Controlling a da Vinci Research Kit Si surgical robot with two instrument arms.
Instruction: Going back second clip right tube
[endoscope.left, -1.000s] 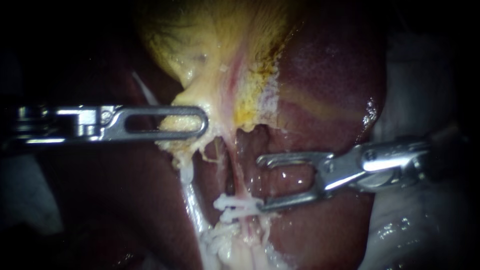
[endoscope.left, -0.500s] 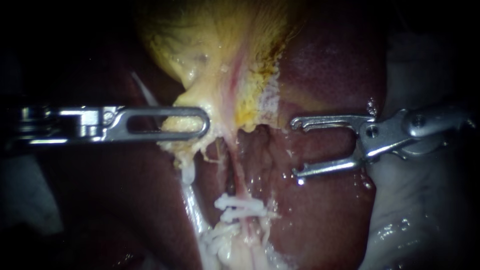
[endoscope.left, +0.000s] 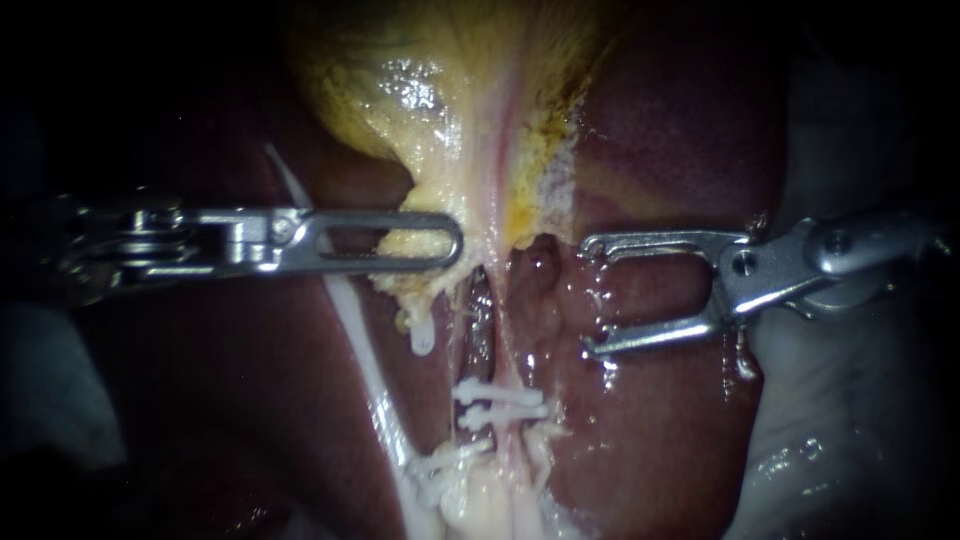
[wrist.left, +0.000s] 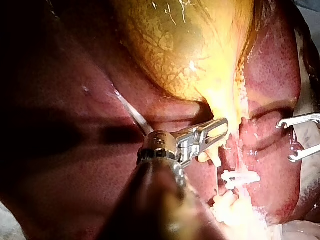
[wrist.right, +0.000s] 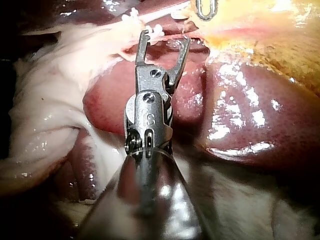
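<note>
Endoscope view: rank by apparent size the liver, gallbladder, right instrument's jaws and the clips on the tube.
1. liver, largest, partly in shadow
2. gallbladder
3. right instrument, jaws open; likely nearer the camera, so perhaps flattered
4. clips, smallest

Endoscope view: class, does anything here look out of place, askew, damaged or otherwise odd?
Nothing stands out. Two white clips sit side by side across the tube, neither skewed. The right instrument is empty and clear of them; the left instrument holds the gallbladder. No tear or spill shows.
</note>
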